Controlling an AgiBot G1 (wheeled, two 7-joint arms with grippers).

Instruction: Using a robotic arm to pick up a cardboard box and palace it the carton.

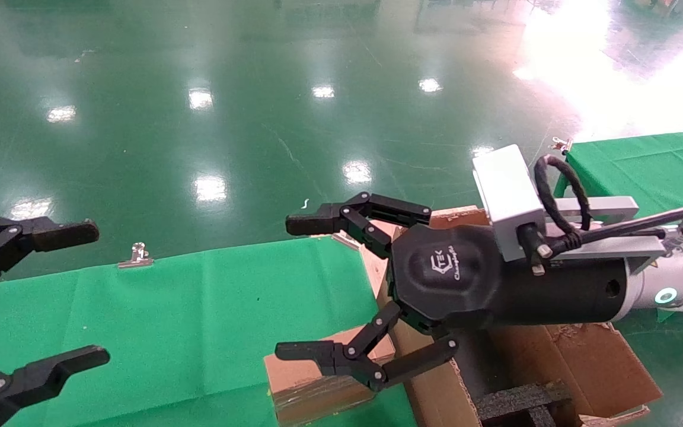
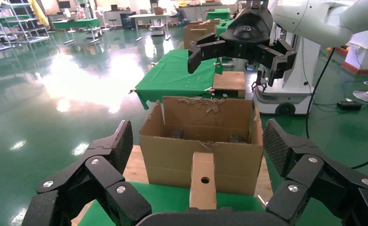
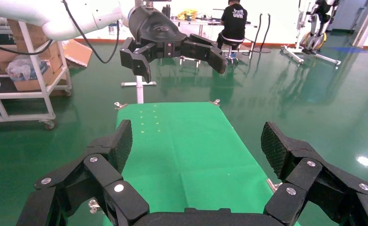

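The slim cardboard box [image 1: 318,382] stands on the green-clothed table [image 1: 199,320], against the near side of the big carton [image 1: 578,362]. In the left wrist view the box [image 2: 203,181] shows its narrow face with one round hole, in front of the carton [image 2: 172,155] with ragged flaps. My right gripper [image 1: 300,287], on the white arm, is open and empty and hovers above the box and the carton's edge. It also shows high over the carton in the left wrist view [image 2: 238,49]. My left gripper [image 1: 89,293] is open and empty at the far left.
Black foam inserts [image 1: 519,403] lie inside the carton. A metal clip [image 1: 137,255] holds the cloth at the table's far edge. A second green table [image 1: 644,166] stands at the right. Glossy green floor [image 1: 258,118] lies beyond.
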